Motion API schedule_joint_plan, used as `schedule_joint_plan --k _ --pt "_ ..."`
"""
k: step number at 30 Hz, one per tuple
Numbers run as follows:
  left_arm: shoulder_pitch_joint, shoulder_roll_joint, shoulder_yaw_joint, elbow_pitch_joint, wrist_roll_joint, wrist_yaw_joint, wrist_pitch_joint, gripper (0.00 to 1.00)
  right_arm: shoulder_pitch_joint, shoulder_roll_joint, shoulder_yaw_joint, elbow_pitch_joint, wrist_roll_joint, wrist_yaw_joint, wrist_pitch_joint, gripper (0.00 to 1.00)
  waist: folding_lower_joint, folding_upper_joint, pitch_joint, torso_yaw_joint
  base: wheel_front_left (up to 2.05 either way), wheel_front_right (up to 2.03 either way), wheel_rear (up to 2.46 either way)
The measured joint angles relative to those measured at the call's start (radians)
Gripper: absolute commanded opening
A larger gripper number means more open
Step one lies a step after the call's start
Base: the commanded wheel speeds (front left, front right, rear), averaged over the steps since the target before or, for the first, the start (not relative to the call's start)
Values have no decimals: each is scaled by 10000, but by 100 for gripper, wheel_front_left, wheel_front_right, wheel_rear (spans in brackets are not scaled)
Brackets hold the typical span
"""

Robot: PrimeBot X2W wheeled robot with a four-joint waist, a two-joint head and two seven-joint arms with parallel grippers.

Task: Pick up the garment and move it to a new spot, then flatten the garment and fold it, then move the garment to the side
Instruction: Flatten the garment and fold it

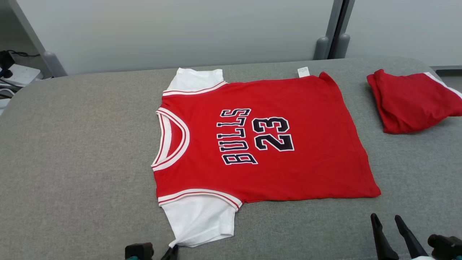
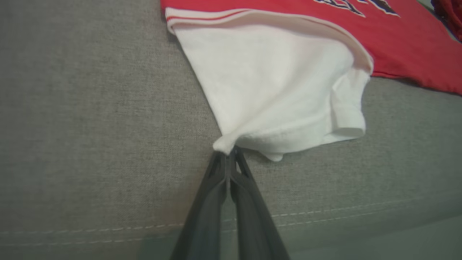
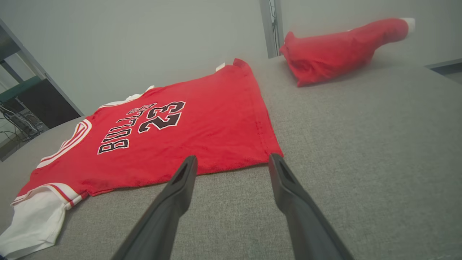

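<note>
Currently garment (image 1: 270,144) lies flat, mid grey worktop (image 1: 72,144); left end effector (image 2: 228,153) pinches white sleeve (image 2: 274,90) corner, right end effector (image 3: 232,160) open beside hem corner (image 3: 269,150). Fabric soft, light, limp: you should take hem corner.

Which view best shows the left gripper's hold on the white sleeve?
The left wrist view: the left gripper pinches a corner of the white sleeve, close and sharp. The head view cuts that gripper off at its bottom edge; the right wrist view has the sleeve small at its lower left.
</note>
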Motion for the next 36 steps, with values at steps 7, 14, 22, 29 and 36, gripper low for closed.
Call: schedule_joint_plan --k 7,14,22,29,36 --pt "368 943 -48 -1858 36 253 892 0 -1720 -213 40 2495 1304 -2 0 100 1 0 432 270 0 0 0" --pt "535 1206 -157 -3225 81 596 1434 0 -3160 -215 328 4790 2002 -2 10 100 0 0 692 439 0 0 0" --pt "601 1325 -322 -3839 138 754 1705 0 -4060 -265 882 5812 2539 -2 12 85 0 0 920 607 0 0 0" --pt "601 1390 -383 -4061 178 842 1714 0 -4234 -374 846 6057 2454 -2 12 0 0 0 916 629 0 0 0" --pt "676 1580 -138 -4719 25 849 1685 0 -4018 -579 548 5361 2197 -2 12 0 0 0 739 598 0 0 0"
